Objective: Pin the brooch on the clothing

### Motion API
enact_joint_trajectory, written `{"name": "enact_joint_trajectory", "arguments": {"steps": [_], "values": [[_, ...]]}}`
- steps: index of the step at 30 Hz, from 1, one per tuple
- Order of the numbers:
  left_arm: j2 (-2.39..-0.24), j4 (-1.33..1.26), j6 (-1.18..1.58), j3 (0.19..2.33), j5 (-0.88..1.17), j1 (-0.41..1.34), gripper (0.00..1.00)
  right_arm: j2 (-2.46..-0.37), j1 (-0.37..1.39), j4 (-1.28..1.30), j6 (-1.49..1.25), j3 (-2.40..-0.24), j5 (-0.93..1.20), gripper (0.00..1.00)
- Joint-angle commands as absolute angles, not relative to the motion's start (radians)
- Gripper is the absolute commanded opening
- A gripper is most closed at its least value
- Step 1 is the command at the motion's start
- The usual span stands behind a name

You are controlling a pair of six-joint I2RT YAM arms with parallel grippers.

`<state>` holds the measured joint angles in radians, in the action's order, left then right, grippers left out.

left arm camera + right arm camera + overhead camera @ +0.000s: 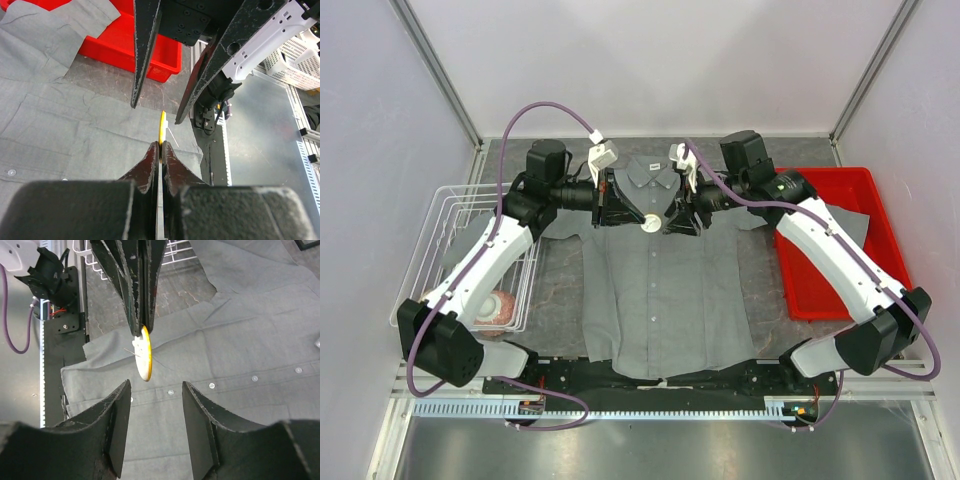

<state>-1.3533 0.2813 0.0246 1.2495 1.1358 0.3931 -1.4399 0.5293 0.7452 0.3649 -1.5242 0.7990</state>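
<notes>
a: left gripper (160,148): pressed together on the brooch (144,360), held edge-on in the air over the upper chest of the shirt (660,300), near the collar (650,172).
b: and the right gripper (155,390)?
a: part open, empty, facing the brooch from the other side; near it, not touching.
b: pin (129,351)?
a: a thin wire standing off the brooch, seen in the right wrist view. open or latched: cannot tell.
b: step in hand, by judgement?
a: a mid-air handover or a pin-opening, before any contact with cloth. nothing pinned yet, so likely early in the task.
b: how to do it well?
a: close the right fingers slowly on the disc's rim, clear of the wire, with no squeeze on the pin itself. hold firm on the left until the right has a sure grip. then lower toward the chest panel, off the button row (654,290), with the point slanted shallow into one layer of cloth.
b: risks?
a: small thing, thin grip: a twist or drop if both tools pull at once. loose cloth apt to bunch under the point.
</notes>
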Motion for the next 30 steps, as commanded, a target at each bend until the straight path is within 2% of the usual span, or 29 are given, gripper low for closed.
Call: {"name": "enact_joint_trajectory", "arguments": {"steps": [1, 6, 9, 13, 14, 15, 17, 18, 19, 20, 23, 27, 30], "values": [[-1.315, 0.264, 0.041, 1.239, 1.173, 0.390, 0.02, -1.410, 0.538, 0.710, 0.350, -1.526, 0.887, 0.53], [-1.308, 0.265, 0.043, 1.236, 1.192, 0.391, 0.02, -1.422, 0.557, 0.700, 0.354, -1.528, 0.880, 0.48], [-1.310, 0.264, 0.051, 1.238, 1.198, 0.393, 0.02, -1.433, 0.577, 0.681, 0.345, -1.532, 0.879, 0.41], [-1.307, 0.268, 0.046, 1.238, 1.195, 0.393, 0.02, -1.448, 0.595, 0.675, 0.336, -1.540, 0.876, 0.23], [-1.305, 0.270, 0.046, 1.236, 1.195, 0.393, 0.02, -1.451, 0.597, 0.669, 0.324, -1.540, 0.876, 0.08], [-1.305, 0.271, 0.045, 1.236, 1.193, 0.393, 0.02, -1.451, 0.597, 0.664, 0.316, -1.539, 0.874, 0.00], [-1.304, 0.272, 0.051, 1.241, 1.181, 0.393, 0.02, -1.453, 0.595, 0.631, 0.261, -1.536, 0.868, 0.00], [-1.304, 0.265, 0.073, 1.244, 1.174, 0.388, 0.05, -1.456, 0.591, 0.614, 0.235, -1.534, 0.873, 0.00], [-1.301, 0.253, 0.093, 1.246, 1.158, 0.382, 0.13, -1.459, 0.575, 0.594, 0.204, -1.529, 0.899, 0.00], [-1.301, 0.201, 0.122, 1.247, 1.157, 0.371, 0.30, -1.462, 0.563, 0.554, 0.151, -1.529, 0.910, 0.00], [-1.284, -0.025, 0.312, 1.214, 1.178, 0.287, 0.50, -1.471, 0.512, 0.441, 0.051, -1.528, 0.954, 0.00], [-1.278, -0.298, 0.575, 1.152, 1.189, 0.192, 0.51, -1.470, 0.469, 0.203, -0.267, -1.476, 1.012, 0.00], [-1.267, -0.409, 0.656, 1.115, 1.166, 0.196, 0.51, -1.463, 0.460, 0.002, -0.481, -1.384, 1.035, 0.00]]}}
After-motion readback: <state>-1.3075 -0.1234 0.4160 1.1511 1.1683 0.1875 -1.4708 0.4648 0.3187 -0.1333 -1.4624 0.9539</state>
